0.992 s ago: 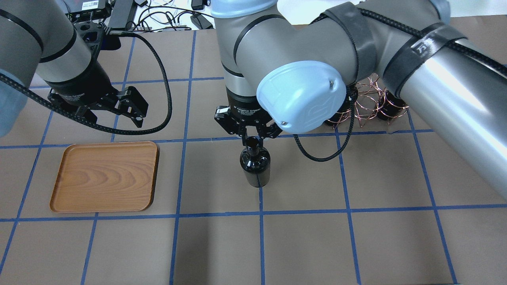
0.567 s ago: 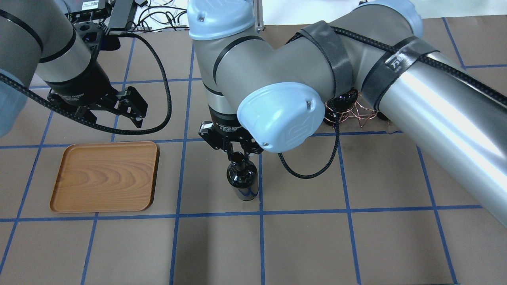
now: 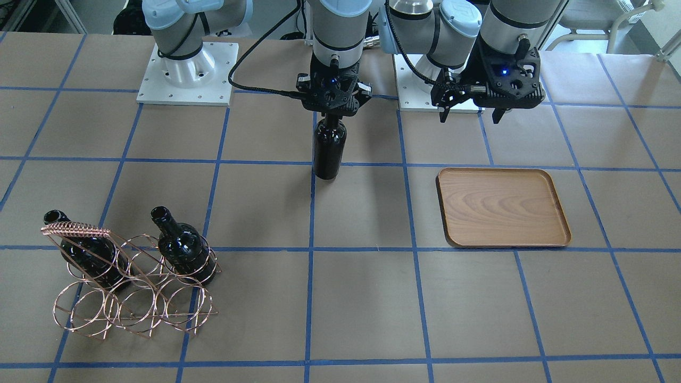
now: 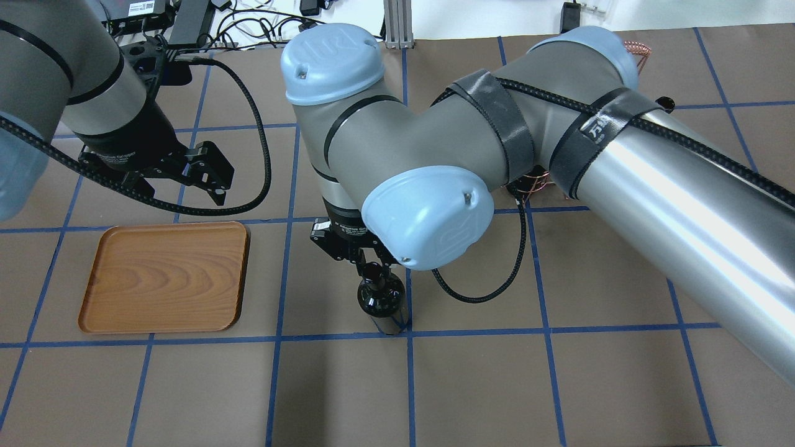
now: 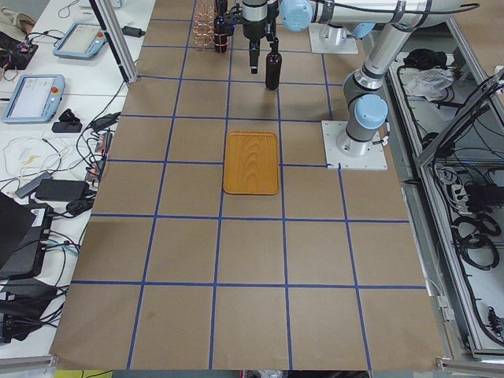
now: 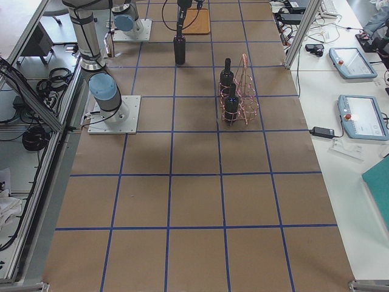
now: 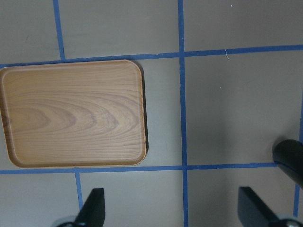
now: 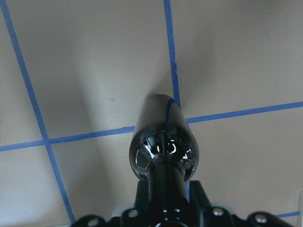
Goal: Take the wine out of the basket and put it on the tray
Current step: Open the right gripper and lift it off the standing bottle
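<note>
My right gripper [image 3: 330,109] is shut on the neck of a glossy black wine bottle [image 3: 329,149] and holds it upright, low over the table's middle; it also shows in the overhead view [image 4: 382,298] and the right wrist view [image 8: 163,142]. I cannot tell whether its base touches the table. The empty brown wooden tray [image 4: 164,276] lies apart from it, on the left arm's side [image 3: 503,207]. My left gripper [image 4: 177,180] is open and empty, just behind the tray [image 7: 71,113]. The copper wire basket [image 3: 133,298] holds two more black bottles [image 3: 183,250].
The table is brown paper with a blue tape grid. The right arm's large elbow [image 4: 428,217] hides most of the basket in the overhead view. Cables and equipment lie beyond the table's far edge [image 4: 248,25].
My right gripper has carried the bottle leftward towards the tray and nearer the front of the overhead view. The left gripper and the tray have stayed where they were.
</note>
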Controlling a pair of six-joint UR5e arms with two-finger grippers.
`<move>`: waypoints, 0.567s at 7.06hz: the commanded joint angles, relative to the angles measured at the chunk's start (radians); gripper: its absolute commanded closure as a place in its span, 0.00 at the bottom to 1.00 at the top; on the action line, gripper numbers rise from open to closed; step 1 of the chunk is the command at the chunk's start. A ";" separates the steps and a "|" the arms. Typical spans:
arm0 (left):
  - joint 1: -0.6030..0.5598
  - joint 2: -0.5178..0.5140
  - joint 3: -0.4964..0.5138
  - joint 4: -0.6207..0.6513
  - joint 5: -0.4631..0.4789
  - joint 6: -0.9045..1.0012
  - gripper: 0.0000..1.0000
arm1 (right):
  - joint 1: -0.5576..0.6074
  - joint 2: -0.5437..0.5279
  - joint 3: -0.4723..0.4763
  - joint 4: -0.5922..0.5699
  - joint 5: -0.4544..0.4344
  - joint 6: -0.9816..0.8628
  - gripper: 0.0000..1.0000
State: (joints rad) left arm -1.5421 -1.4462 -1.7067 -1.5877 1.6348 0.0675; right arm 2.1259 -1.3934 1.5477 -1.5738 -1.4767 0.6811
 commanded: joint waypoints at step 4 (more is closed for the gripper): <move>-0.004 0.010 0.001 -0.005 -0.004 -0.005 0.00 | 0.003 0.004 0.000 -0.009 -0.028 -0.003 0.21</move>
State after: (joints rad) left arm -1.5449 -1.4356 -1.7035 -1.5895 1.6313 0.0637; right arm 2.1289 -1.3911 1.5478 -1.5815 -1.5005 0.6783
